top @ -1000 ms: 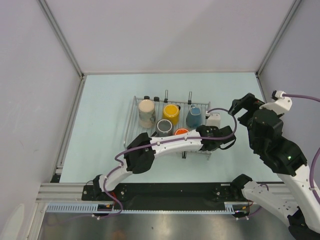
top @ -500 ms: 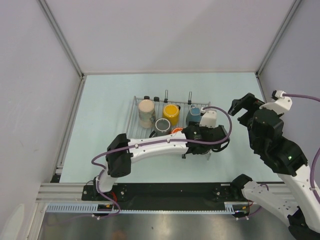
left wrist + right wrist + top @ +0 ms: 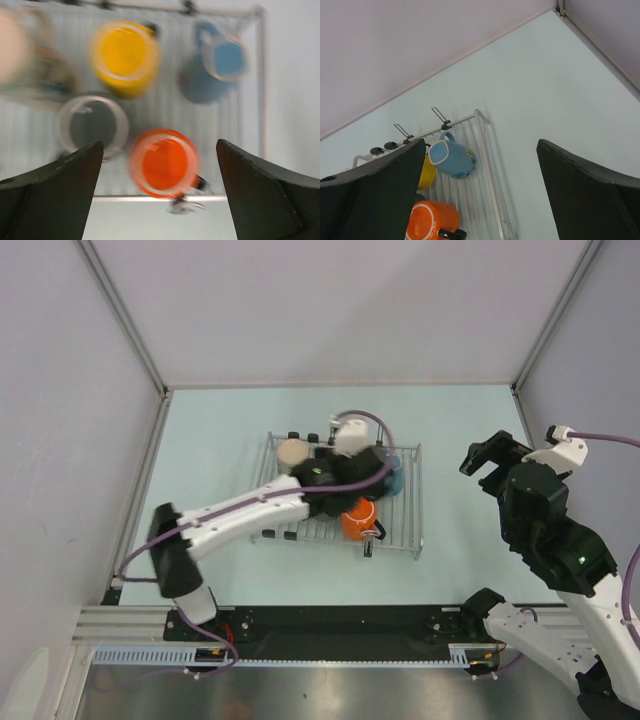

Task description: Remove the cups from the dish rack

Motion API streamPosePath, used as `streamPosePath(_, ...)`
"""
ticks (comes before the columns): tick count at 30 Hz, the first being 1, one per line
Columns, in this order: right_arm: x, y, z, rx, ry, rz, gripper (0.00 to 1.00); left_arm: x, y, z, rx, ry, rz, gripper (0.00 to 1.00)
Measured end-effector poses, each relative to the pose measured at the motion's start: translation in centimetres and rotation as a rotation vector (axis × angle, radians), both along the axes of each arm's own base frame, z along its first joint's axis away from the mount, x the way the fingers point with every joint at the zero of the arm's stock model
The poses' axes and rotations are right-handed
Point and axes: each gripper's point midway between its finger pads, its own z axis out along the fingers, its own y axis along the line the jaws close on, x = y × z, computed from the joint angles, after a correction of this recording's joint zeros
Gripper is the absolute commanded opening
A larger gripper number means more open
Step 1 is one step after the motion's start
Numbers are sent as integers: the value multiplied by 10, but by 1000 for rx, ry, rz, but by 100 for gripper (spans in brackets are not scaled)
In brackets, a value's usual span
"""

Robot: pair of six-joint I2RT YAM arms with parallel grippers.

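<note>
Moved: left gripper (image 3: 160, 148), from right edge of rack (image 3: 260, 75) to over its middle.
Left jaws: wide apart, empty; orange cup (image 3: 164, 163) below, between them, gripper tilted and still moving fast.
Right gripper (image 3: 481, 143): jaws parted, empty; rack below-left.

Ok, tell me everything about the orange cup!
The orange cup is round, likely ceramic, with a paler base ring and a dark handle. It stands upside down, mouth down, on the wire bars of the dish rack near its front edge, beside the grey cup. The left end effector sweeps open above it, not touching.
</note>
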Motion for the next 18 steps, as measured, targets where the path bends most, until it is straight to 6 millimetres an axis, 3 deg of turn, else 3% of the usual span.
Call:
streamPosePath(3, 1, 1, -12, -17, 25, 0, 100, 37, 91, 24, -12, -39, 190, 98)
streamPosePath(5, 3, 3, -22, -30, 47, 4, 100, 52, 149, 39, -12, -77, 312, 99)
streamPosePath(8, 6, 7, -39, -47, 85, 15, 100, 54, 212, 53, 18, -106, 420, 99)
streamPosePath(10, 8, 10, -52, -57, 113, 21, 100, 54, 237, 53, 42, -102, 460, 98)
streamPosePath(13, 11, 15, -73, -72, 158, 28, 100, 55, 263, 32, 104, -49, 497, 99)
streamPosePath(18, 14, 21, -90, -77, 197, 40, 100, 51, 284, -33, 201, 124, 496, 98)
